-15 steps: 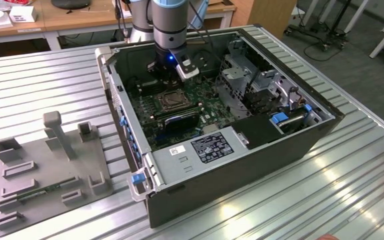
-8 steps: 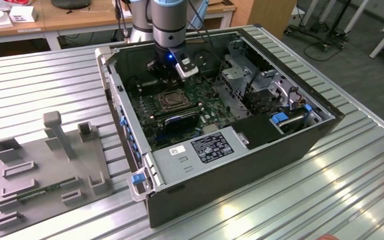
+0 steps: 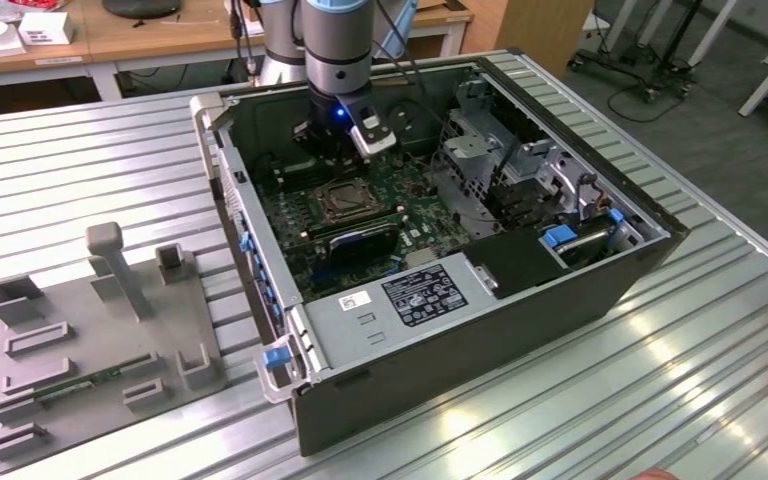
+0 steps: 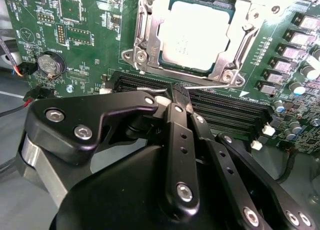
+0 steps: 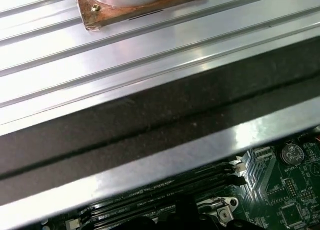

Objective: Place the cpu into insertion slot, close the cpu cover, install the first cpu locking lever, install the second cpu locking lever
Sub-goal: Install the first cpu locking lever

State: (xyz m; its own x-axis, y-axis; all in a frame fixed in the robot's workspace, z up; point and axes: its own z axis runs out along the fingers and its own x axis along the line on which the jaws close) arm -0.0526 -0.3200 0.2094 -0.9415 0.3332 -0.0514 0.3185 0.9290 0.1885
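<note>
In the second wrist view the pale silver cpu (image 4: 192, 33) lies flat in the insertion slot (image 4: 134, 55). The silvery cpu cover (image 4: 239, 25) is folded down around it. A thin wire lever (image 4: 200, 84) runs along the socket's edge on the memory-slot side. My black gripper (image 4: 177, 98) is shut with nothing between its fingers, and its tip sits just beside that lever. In the exterior view the gripper (image 3: 337, 150) hangs inside the open computer case, just behind the socket (image 3: 344, 202). A corner of the socket (image 5: 225, 213) shows in the first wrist view.
Long black memory slots (image 4: 225, 110) lie between gripper and socket, with a coin battery (image 4: 50, 64) off to one side. The case walls (image 3: 491, 330) and a drive cage (image 3: 491, 150) close in around the arm. A grey fixture plate (image 3: 91, 350) sits at the exterior view's left.
</note>
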